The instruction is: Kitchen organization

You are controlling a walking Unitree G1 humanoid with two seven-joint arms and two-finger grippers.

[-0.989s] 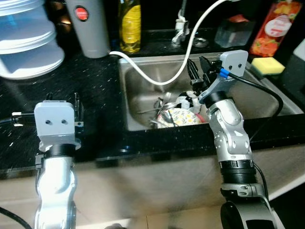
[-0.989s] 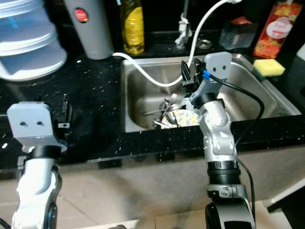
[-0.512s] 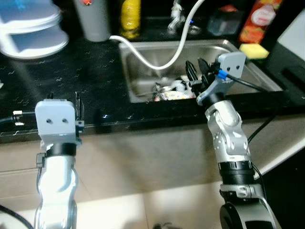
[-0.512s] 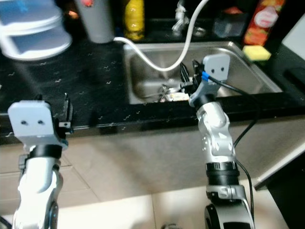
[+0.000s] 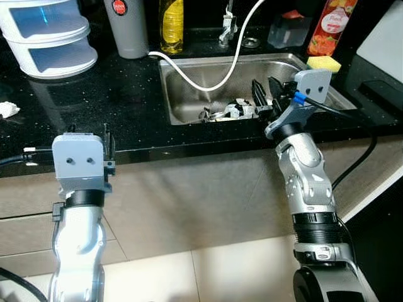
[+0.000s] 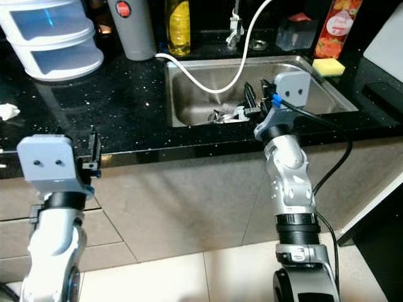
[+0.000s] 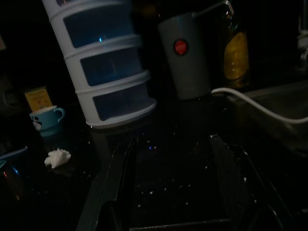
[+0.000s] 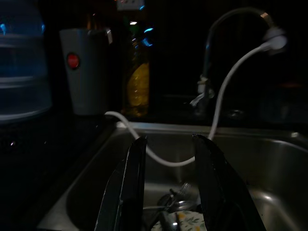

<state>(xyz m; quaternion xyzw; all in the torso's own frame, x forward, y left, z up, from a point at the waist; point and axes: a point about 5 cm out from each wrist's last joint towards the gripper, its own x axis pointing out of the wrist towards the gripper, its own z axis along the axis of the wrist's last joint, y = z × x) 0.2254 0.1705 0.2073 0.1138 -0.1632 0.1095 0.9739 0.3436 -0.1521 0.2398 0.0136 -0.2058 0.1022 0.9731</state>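
we see our right gripper (image 5: 265,99) up at the front edge of the sink (image 5: 189,75), and its two black fingers (image 8: 130,187) are spread apart with nothing between them. the dirty dishes (image 5: 228,111) lie in a pile at the bottom of the sink, just ahead of this claw and lower down, so we think it has to reach forward and dip down. the pile lies mostly side to side. we can make out a bit of a flowery plate (image 8: 188,220) past the fingertips. our right arm is much nearer to the dishes. our left gripper (image 6: 92,154) is well apart, over the black counter (image 5: 101,94), and its fingers are open and hold nothing too. the grey jug (image 5: 123,28) has a red round sticker (image 5: 119,7), but we cannot read it. the red carton (image 5: 328,26) has writing too small to read.
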